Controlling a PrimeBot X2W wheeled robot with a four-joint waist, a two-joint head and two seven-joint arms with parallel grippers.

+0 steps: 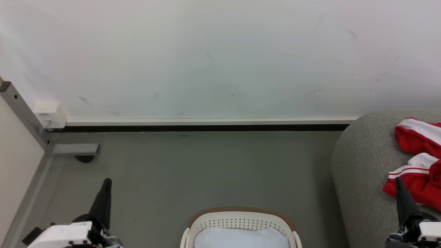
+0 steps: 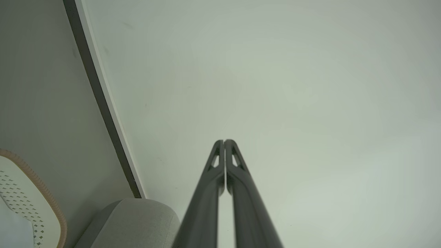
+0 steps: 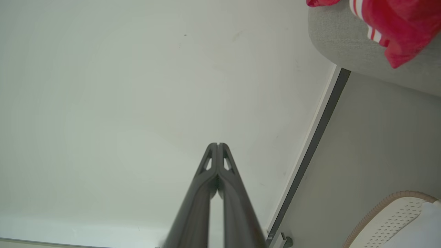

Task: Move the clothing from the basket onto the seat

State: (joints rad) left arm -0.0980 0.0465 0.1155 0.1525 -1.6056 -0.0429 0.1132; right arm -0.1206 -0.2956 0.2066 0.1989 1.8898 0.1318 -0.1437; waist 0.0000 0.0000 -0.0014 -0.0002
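red clothing (image 1: pixel 418 162) heaped on the grey seat (image 1: pixel 361 165) at right, white basket (image 1: pixel 241 217) on the floor (image 1: pixel 206 172), left hand (image 1: pixel 106 186) pressed together, right hand (image 1: pixel 399 184) likewise together

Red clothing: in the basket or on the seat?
On the seat: clothing lies crumpled there; what shows of the basket holds no red.

Basket (image 1: pixel 241 220): far rim and perforated wall in head view, rest cut by bottom edge; pale contents (image 1: pixel 241 238) inside unclear. Clothing (image 1: pixel 418 162) on seat (image 1: pixel 358 165), back from seat's rounded left edge, runs off right edge; right gripper (image 1: pixel 398 179) covers clothing's near corner. Seat cut right and below. Left gripper (image 1: pixel 107 181): body cut by bottom edge.
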